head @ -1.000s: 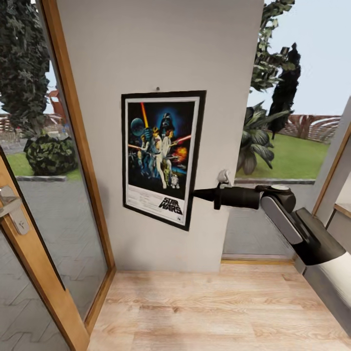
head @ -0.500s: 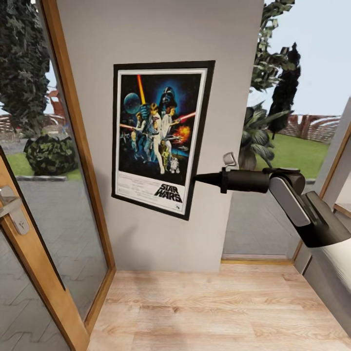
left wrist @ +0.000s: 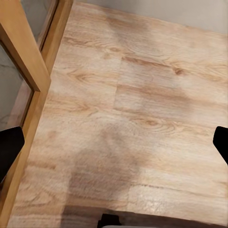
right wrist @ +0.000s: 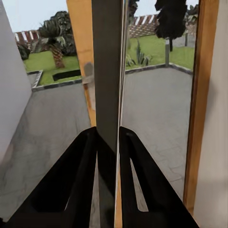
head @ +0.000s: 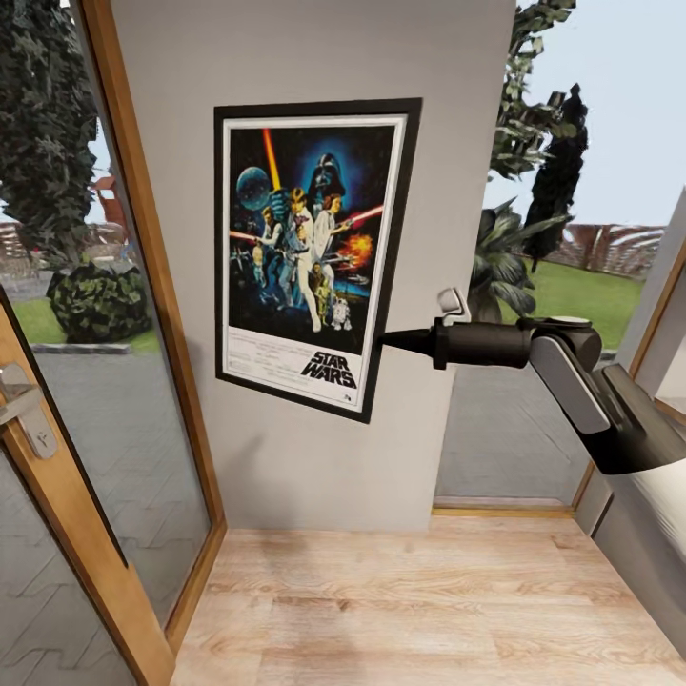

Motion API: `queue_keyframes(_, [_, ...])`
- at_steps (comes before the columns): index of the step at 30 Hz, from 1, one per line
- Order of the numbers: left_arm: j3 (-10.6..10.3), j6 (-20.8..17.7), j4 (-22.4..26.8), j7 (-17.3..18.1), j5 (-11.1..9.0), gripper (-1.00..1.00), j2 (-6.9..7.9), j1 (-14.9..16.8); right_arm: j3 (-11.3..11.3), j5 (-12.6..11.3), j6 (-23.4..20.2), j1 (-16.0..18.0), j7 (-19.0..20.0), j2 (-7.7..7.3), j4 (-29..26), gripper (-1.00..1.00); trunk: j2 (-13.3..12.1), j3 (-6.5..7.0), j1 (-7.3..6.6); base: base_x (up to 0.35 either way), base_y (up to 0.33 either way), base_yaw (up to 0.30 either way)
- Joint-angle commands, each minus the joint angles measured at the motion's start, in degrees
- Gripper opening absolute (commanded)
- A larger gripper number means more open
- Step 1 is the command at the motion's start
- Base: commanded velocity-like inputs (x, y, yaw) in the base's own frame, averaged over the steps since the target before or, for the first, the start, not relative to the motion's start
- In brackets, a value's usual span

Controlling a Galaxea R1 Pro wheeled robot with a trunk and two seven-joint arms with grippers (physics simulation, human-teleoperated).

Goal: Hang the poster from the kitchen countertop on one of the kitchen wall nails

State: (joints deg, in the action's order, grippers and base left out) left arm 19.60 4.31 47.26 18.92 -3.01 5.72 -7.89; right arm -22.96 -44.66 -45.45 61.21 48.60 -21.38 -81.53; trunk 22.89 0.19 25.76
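The Star Wars poster (head: 307, 252) stands upright against the pale grey wall (head: 314, 48), slightly tilted. My right gripper (head: 384, 336) is shut on its right edge near the lower corner, the arm reaching in from the right. In the right wrist view the poster (right wrist: 107, 71) appears edge-on as a grey strip pinched between the two black fingers (right wrist: 85, 156). No wall nail can be seen; the poster covers the spot above its earlier top edge. My left gripper (left wrist: 114, 142) hangs open over the wooden floor, its fingertips (left wrist: 9, 147) wide apart. The kitchen countertop is out of view.
A wood-framed glass door (head: 57, 457) with a metal handle (head: 24, 405) stands close on the left. Glass panes to the garden flank the wall on both sides. Light wooden floor (head: 410, 610) lies below.
The right arm has lifted the poster up the wall and a little left. Its top edge now covers the small nail that showed just above it a second ago.
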Motion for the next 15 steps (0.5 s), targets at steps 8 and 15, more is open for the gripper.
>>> queue_keyframes(8, [0.14,0.0,0.02,0.33,-0.33,1.0,-0.01,-0.02,-0.12,-0.02,-0.35,0.05,3.35,-0.41,-0.29,-1.0,0.03,-0.01,0.02,0.0,0.0,0.0])
queue_keyframes(15, [0.17,0.0,0.04,0.33,-0.3,1.0,-0.01,-0.02,-0.07,0.95,-0.35,0.05,3.99,-0.58,-0.29,-1.0,0.03,-0.01,0.02,0.026,0.0,0.0])
